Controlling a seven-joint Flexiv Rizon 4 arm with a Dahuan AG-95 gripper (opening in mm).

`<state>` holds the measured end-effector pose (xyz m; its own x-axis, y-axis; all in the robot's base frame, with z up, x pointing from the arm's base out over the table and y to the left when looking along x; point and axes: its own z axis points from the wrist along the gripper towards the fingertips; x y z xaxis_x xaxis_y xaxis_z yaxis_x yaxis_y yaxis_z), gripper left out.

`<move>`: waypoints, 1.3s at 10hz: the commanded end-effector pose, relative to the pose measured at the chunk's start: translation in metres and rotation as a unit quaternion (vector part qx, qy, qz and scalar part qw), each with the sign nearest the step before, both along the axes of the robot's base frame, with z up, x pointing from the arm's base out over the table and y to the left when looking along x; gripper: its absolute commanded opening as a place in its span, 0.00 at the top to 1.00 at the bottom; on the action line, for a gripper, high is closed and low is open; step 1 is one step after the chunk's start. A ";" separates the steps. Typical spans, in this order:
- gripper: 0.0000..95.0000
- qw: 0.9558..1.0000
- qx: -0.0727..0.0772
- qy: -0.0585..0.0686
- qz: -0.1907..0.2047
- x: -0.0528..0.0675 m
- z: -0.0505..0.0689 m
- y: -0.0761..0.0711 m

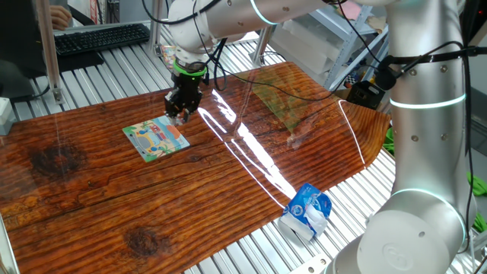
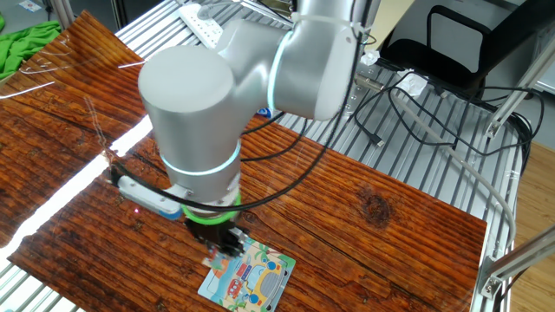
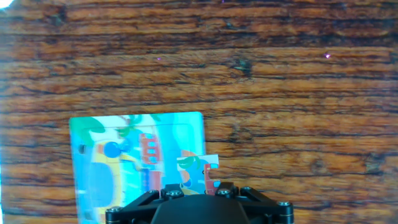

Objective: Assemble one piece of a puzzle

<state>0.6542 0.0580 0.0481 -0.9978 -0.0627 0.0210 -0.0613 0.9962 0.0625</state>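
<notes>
The puzzle is a small square board with a light blue, green and orange cartoon picture, lying flat on the wooden table. It also shows in the other fixed view and in the hand view. My gripper hangs low over the board's far right corner, also seen in the other fixed view. In the hand view the gripper is shut on a puzzle piece, which overlaps the board's right edge. The fingertips are hidden behind the hand body.
A crumpled blue-and-white packet lies at the table's near right edge. A keyboard sits beyond the far left. A greenish transparent sheet lies at the far right of the table. A green cloth and cables lie off the table.
</notes>
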 end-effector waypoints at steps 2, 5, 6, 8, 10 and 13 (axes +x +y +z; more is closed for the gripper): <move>1.00 1.000 -0.001 -0.002 -0.008 0.004 -0.002 0.022; 1.00 1.000 -0.004 -0.004 -0.023 0.008 -0.008 0.039; 1.00 1.000 -0.003 -0.003 -0.026 0.008 -0.009 0.042; 1.00 1.000 -0.003 -0.002 -0.030 0.010 -0.015 0.045; 1.00 0.999 -0.002 -0.002 -0.033 0.011 -0.019 0.047; 1.00 0.999 -0.001 -0.003 -0.034 0.011 -0.022 0.052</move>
<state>0.6659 0.1106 0.0258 -0.9999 0.0047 0.0127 0.0055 0.9982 0.0592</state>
